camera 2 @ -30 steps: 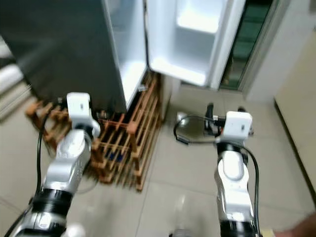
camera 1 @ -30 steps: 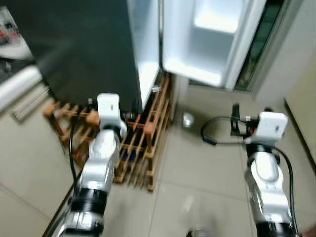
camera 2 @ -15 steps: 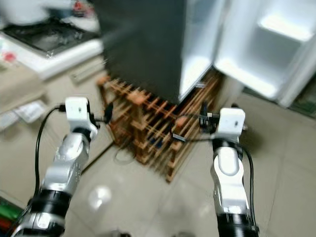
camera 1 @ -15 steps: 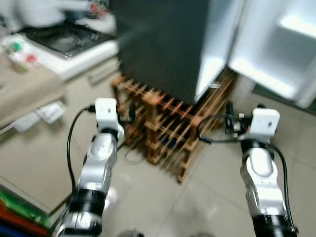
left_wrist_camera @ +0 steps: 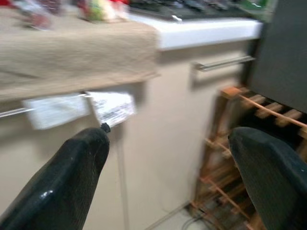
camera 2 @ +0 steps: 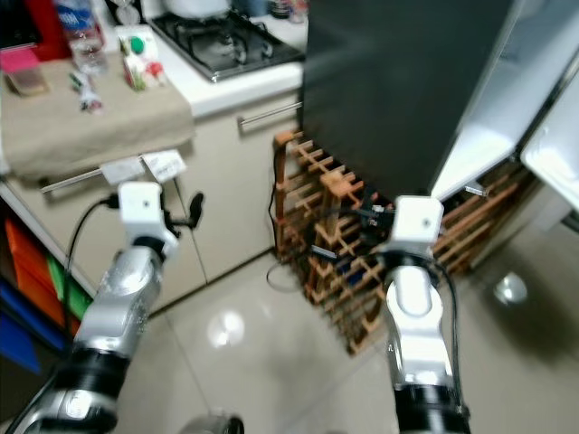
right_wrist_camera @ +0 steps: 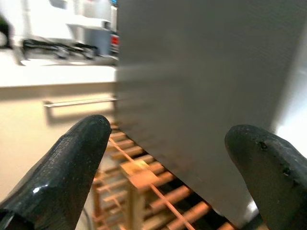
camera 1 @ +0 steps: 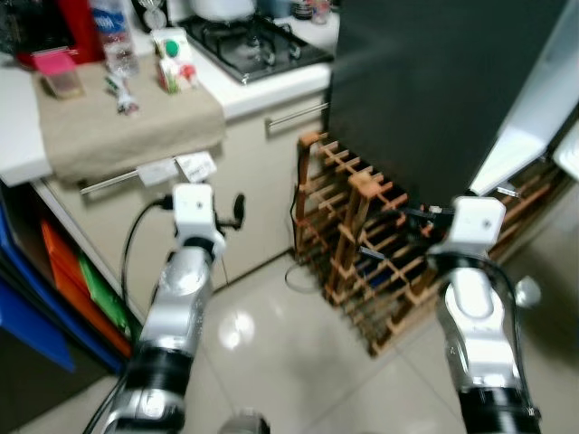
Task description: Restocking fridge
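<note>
**Facing the counter w/ empty grippers — pick up stock next**

Both arms are raised in front, nothing held. Left gripper has fingers spread wide, pointed at the cabinet front below the counter; right gripper is likewise spread, aimed at the dark fridge side and the wooden rack at its foot.

Stock sits upper left of the head views, on the cloth-covered counter: a water bottle, a small carton w/ green cap, a few small packets I can't identify. Gas hob is just right of the cloth. The fridge's white interior edge shows at far right, so it looks open.

Step in hand, as I judge it: approach the counter to fetch an item. To do it well:
- Square up to the counter first; the items lie well apart from both grippers.
- Lift the left arm above the counter edge before reaching, to clear the paper tags hanging off the rail.
- Take the carton or bottle upright, pads on opposite sides, mid-height.
- Watch the rack and its cable on the floor when stepping or turning back to the fridge.
</note>
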{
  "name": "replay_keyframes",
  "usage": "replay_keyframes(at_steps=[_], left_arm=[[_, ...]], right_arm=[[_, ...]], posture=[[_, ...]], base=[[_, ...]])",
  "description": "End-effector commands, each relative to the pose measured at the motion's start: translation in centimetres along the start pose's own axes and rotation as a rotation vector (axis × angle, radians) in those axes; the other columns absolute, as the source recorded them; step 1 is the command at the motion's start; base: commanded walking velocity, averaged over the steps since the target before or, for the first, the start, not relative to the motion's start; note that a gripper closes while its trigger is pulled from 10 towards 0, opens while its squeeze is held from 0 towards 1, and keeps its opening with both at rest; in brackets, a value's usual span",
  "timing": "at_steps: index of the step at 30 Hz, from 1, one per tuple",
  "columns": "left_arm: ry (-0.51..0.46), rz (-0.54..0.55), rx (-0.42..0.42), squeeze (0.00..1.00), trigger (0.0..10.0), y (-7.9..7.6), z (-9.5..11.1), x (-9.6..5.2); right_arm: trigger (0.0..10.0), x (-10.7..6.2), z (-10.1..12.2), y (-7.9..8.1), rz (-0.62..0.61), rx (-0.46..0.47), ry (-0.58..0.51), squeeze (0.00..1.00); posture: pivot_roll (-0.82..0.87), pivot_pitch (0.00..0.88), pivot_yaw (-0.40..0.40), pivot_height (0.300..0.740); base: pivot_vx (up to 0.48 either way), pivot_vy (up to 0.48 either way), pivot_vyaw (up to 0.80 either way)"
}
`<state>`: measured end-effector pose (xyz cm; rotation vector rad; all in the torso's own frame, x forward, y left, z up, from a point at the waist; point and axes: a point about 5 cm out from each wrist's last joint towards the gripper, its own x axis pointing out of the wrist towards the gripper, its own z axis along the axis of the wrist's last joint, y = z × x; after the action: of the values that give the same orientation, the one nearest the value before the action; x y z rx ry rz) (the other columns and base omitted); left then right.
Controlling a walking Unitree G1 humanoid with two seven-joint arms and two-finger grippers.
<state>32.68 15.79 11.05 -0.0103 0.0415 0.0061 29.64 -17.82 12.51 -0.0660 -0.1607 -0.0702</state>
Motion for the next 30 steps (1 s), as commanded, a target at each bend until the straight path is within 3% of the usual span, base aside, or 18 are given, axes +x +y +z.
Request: replay_keyframes(at_steps=[1,4,25,27,29,30], left_arm=[[-0.011,-0.008,-0.006,0.00,10.0,-0.6,0.2,0.0],[-0.002,-0.003,-0.008,0.00,10.0,-0.6,0.1,-0.1],[0.047,0.041,0.004,0.00,10.0,-0.4,-1.0,0.0],[0.087,0.009,0.026,0.00,10.0,-0.5,-1.9,0.5],[0.180,-0.041,0.047,0.00,10.0,-0.8,-3.6,0.9],[0.180,-0.041,0.047,0.00,10.0,-0.8,-3.6,0.9]], right_arm=[[10.0,0.3,0.2,-0.7,-0.019,0.000,-0.005,0.10],[10.0,0.3,0.1,-0.7,-0.017,0.004,0.003,0.10],[10.0,0.8,-0.7,0.0,0.040,0.027,0.042,0.10],[10.0,0.8,-3.2,0.5,0.064,0.055,0.178,0.04],[10.0,0.6,-5.6,0.8,0.073,0.093,0.304,0.04],[10.0,0.6,-5.6,0.8,0.073,0.093,0.304,0.04]], posture=[[-0.13,0.000,0.033,0.740],[-0.13,0.000,0.033,0.740],[-0.11,0.000,0.016,0.740],[-0.11,0.000,0.012,0.740],[-0.09,0.000,0.006,0.740],[-0.09,0.000,0.006,0.740]], base=[[0.000,-0.469,0.69],[0.000,-0.441,0.68],[0.000,0.000,0.64],[0.000,0.000,0.00],[0.000,0.000,0.00],[0.000,0.000,0.00]])
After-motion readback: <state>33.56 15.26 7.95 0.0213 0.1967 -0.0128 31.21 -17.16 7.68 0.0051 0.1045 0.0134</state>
